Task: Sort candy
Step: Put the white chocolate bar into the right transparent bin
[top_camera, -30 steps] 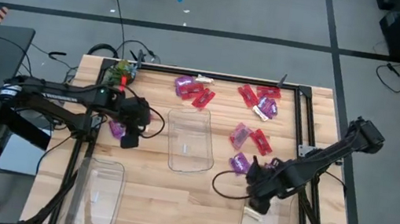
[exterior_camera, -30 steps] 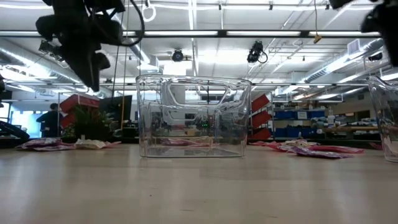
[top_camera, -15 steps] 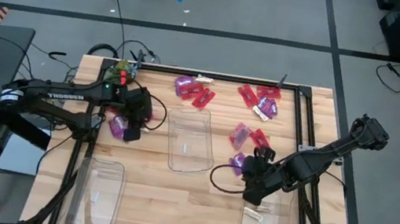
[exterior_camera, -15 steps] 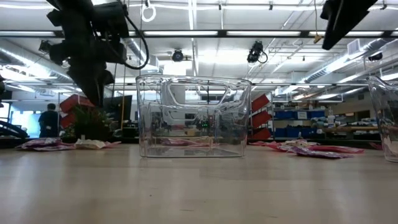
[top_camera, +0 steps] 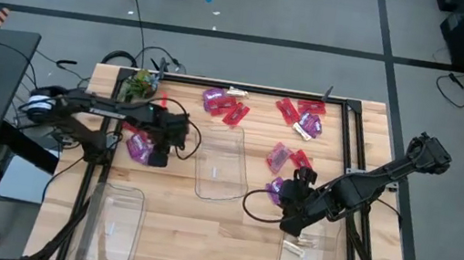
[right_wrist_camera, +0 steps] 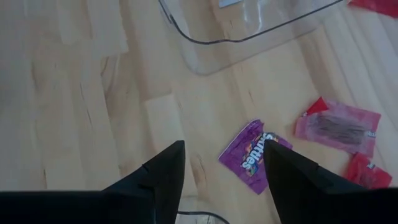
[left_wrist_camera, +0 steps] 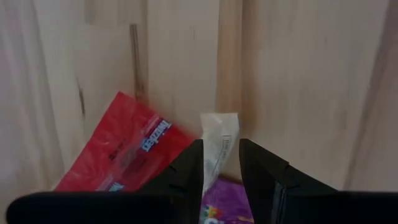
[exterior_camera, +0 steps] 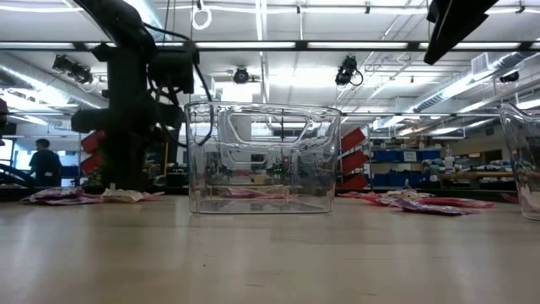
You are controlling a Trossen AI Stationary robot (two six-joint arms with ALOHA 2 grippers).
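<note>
Low over the table's left side, the left gripper (left_wrist_camera: 221,163) straddles a cream candy (left_wrist_camera: 219,142), fingers slightly apart to pinch it; the right gripper (right_wrist_camera: 225,163) hovers, fingers spread, near a purple candy (right_wrist_camera: 254,155).

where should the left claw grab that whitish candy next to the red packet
The whitish candy lies flat on the wood, its long axis running away from the left claw, with the red packet at one side. Best come straight down and pinch across its narrow width near the middle; the open fingers already straddle it. Keep off the red packet's edge.
</note>
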